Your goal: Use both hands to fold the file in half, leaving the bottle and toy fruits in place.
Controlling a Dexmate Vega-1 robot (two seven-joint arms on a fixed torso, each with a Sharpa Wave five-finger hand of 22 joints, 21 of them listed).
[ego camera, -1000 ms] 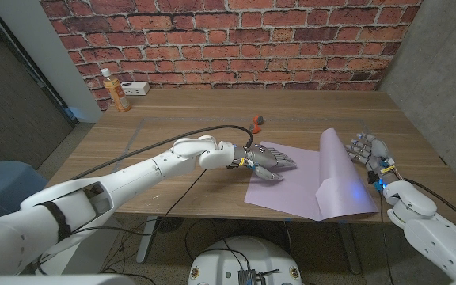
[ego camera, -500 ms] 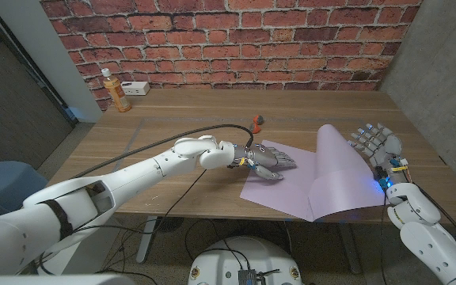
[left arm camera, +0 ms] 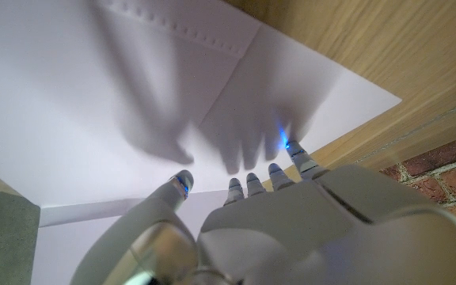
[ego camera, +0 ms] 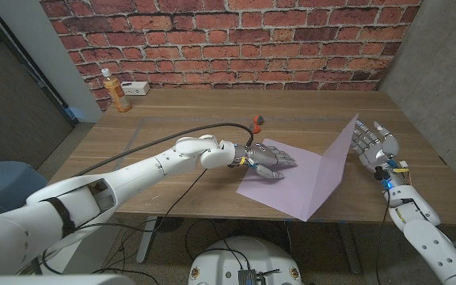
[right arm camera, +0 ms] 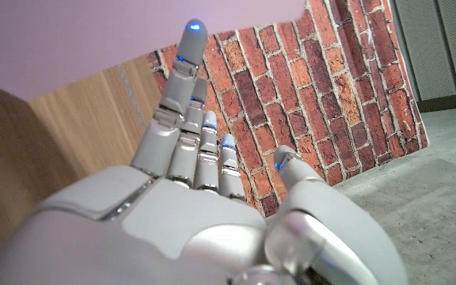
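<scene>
Left hand (ego camera: 269, 162) presses file (ego camera: 291, 178) to table (ego camera: 188, 119), fingers spread, nothing gripped. File's other half stands tilted up, raised edge against right hand's (ego camera: 377, 142) fingertips (right arm camera: 192, 28). Right fingers apart and straight, backing sheet, not clamping it.

Risks, as judged:
- Raised half unpinched: could slip off fingertips and flop open.
- Push too hard: file may slide under left fingers, skewing crease.
- Toy fruit (ego camera: 256, 122) on the wall side of left wrist; sliding sheet could nudge it. Bottle (ego camera: 115, 91) well clear.
</scene>
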